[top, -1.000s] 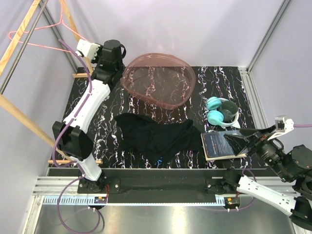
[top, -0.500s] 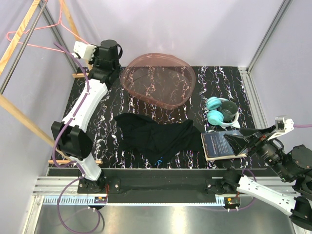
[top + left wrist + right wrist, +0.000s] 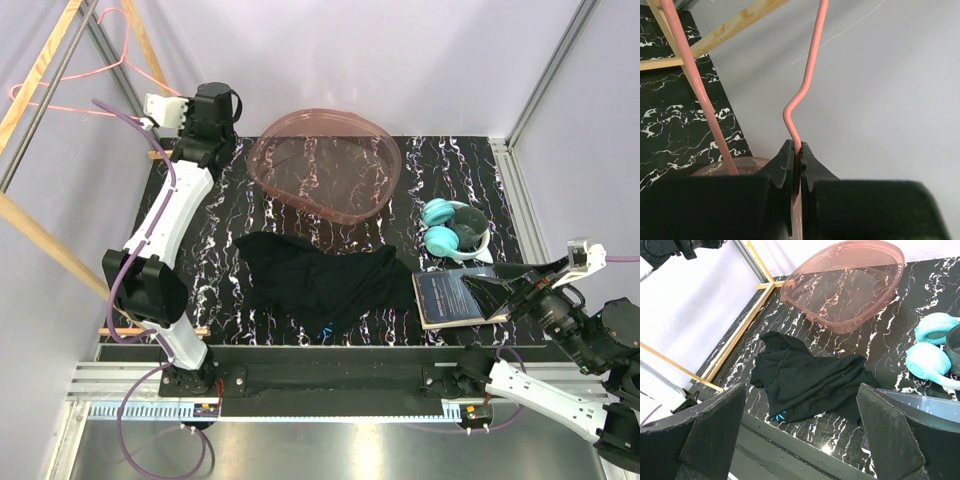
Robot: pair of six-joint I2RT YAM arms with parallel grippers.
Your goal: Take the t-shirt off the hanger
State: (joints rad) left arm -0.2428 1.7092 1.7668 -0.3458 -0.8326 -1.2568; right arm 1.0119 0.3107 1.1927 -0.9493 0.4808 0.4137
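From above, the black cloth t-shirt (image 3: 320,280) lies crumpled, well apart from the left pincer (image 3: 150,110). Left wrist: that pincer squeezes the bare thin pink wire hanger (image 3: 810,60) rising above it. Right wrist: the right pincer (image 3: 801,390) is spread wide, holding nothing.

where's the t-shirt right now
In the top view the t-shirt lies crumpled on the table, centre-left, on the near side of the pink basin and left of the book, off the hanger.
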